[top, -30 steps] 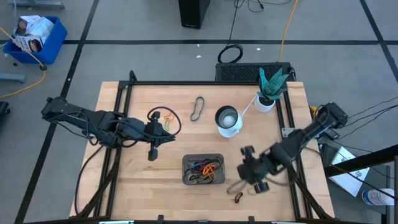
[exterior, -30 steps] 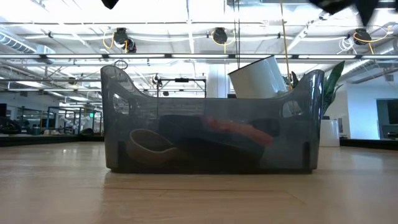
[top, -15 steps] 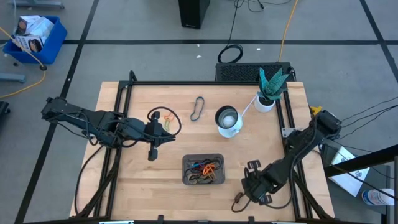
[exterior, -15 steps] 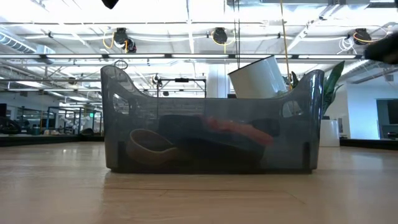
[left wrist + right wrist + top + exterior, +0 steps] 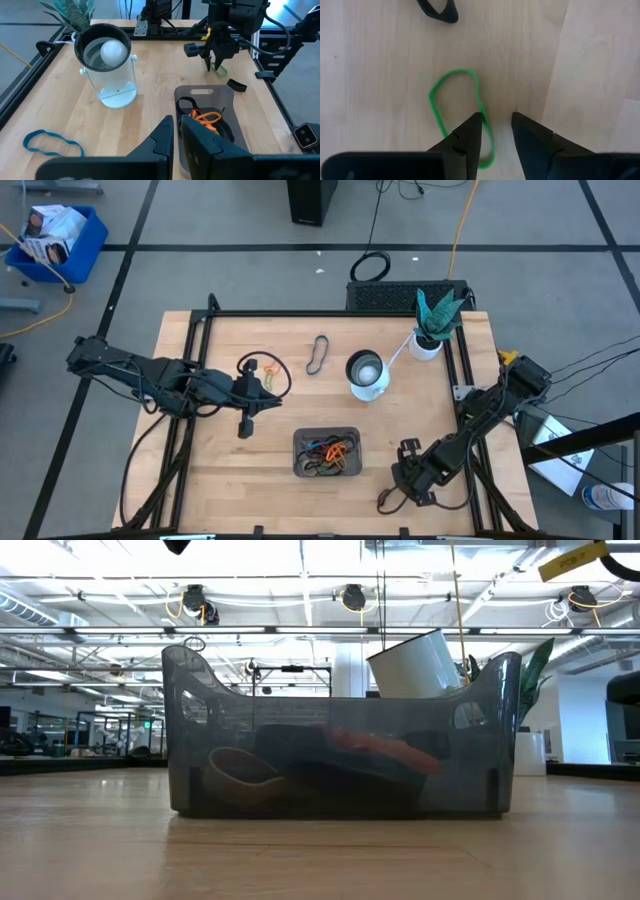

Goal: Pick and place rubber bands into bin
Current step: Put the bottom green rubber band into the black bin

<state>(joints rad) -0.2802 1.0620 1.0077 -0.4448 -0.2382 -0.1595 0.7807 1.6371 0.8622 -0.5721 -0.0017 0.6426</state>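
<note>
A green rubber band (image 5: 431, 97) lies flat on the table near the front edge, right of the bin (image 5: 300, 442). My right gripper (image 5: 496, 117) points down over it, open; one fingertip (image 5: 472, 125) covers the band's side and the other stands outside the loop. The left wrist view shows this gripper (image 5: 210, 65) beside the green band (image 5: 220, 71). A black band (image 5: 437, 12) lies just past it. The bin (image 5: 205, 91) holds several bands. My left gripper (image 5: 265, 400) waits shut above the table's left half, with nothing between its fingers (image 5: 165, 140). My right gripper comes at the green band from above with its jaws apart. One fingertip (image 5: 472, 125) stands over the band's long side (image 5: 482, 107). I cannot tell whether it touches the band, which lies flat on the table.
A white-and-silver cup (image 5: 365, 373) with a white ball inside stands behind the bin, and a plant pot (image 5: 428, 340) stands at the back right. A blue band (image 5: 50, 142) lies left of the cup. Small coloured bands lie under the cable of the left arm.
My right gripper has gone down and toward the table's near edge, from a place level with the bin's right side to the bands near the front edge, rolling its wrist on the way. The bands and the bin have stayed where they were.
</note>
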